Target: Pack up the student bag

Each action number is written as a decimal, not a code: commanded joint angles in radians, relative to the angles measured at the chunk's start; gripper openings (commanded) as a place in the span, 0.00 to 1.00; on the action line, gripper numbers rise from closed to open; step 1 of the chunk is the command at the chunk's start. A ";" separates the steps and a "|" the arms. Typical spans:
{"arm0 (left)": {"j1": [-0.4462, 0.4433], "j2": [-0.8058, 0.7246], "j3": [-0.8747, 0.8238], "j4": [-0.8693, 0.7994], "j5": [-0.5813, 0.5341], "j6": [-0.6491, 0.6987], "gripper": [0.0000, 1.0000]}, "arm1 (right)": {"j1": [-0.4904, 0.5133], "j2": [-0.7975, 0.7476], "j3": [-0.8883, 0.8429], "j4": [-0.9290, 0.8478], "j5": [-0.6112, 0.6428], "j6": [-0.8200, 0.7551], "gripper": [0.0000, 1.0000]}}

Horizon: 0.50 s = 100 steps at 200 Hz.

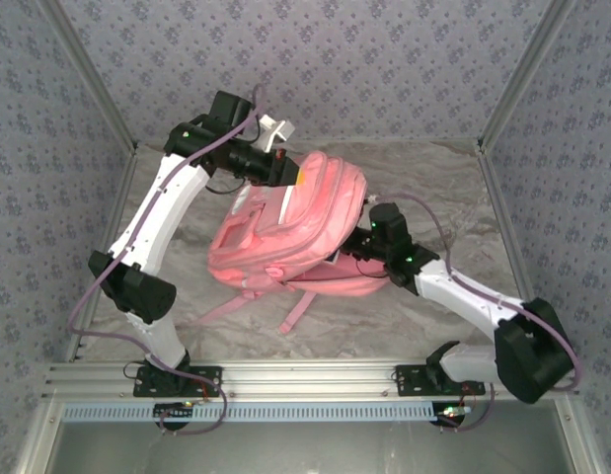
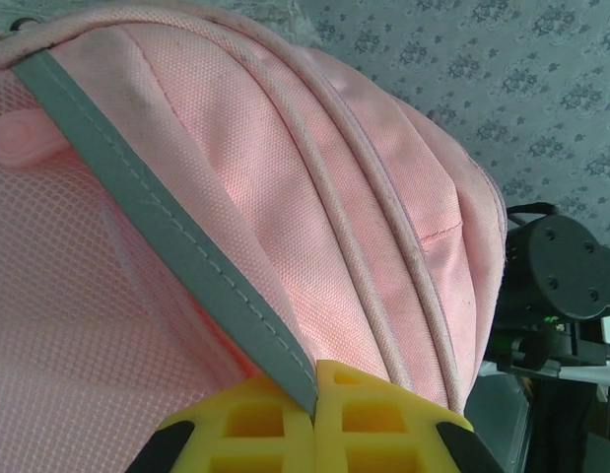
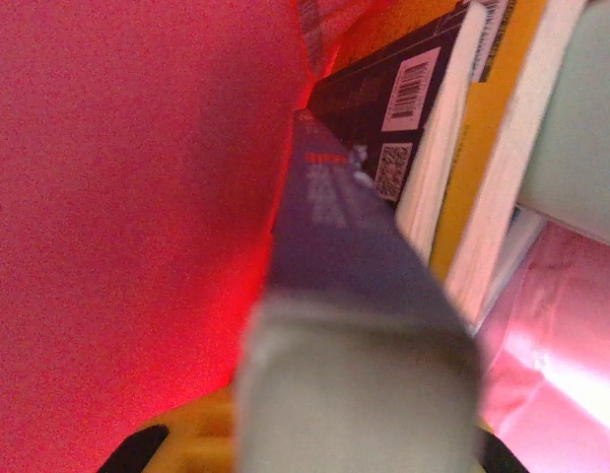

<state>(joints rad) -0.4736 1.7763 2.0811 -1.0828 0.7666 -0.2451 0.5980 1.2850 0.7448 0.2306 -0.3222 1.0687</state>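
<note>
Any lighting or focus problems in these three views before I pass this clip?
Top external: even, soft light, the student bag sharp, no glare. Left wrist: the bag's weave is crisp and evenly lit. Right wrist: strong red cast inside the bag; the near end of the dark book held by the right gripper is badly blurred, while the barcodes further in read sharper.

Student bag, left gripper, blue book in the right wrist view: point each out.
student bag (image 1: 285, 237): top external view, middle of its pink front panel.
left gripper (image 2: 313, 384): left wrist view, midway between its tips, shut on the bag's grey trim.
blue book (image 3: 334, 222): right wrist view, on its cover, mid-length.
</note>
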 commanded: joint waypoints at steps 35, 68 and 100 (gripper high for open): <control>0.018 -0.072 0.037 0.211 0.133 -0.046 0.00 | 0.088 0.228 0.141 0.074 0.119 0.014 0.06; 0.018 -0.058 0.034 0.224 0.140 -0.063 0.00 | 0.127 0.379 0.237 0.138 0.130 0.022 0.14; 0.014 -0.049 0.027 0.230 0.139 -0.071 0.00 | 0.146 0.486 0.304 0.188 0.074 0.033 0.35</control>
<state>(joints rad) -0.4541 1.7763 2.0716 -1.0351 0.7891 -0.3092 0.7235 1.7153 0.9886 0.3683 -0.2249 1.0950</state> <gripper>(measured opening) 0.040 0.281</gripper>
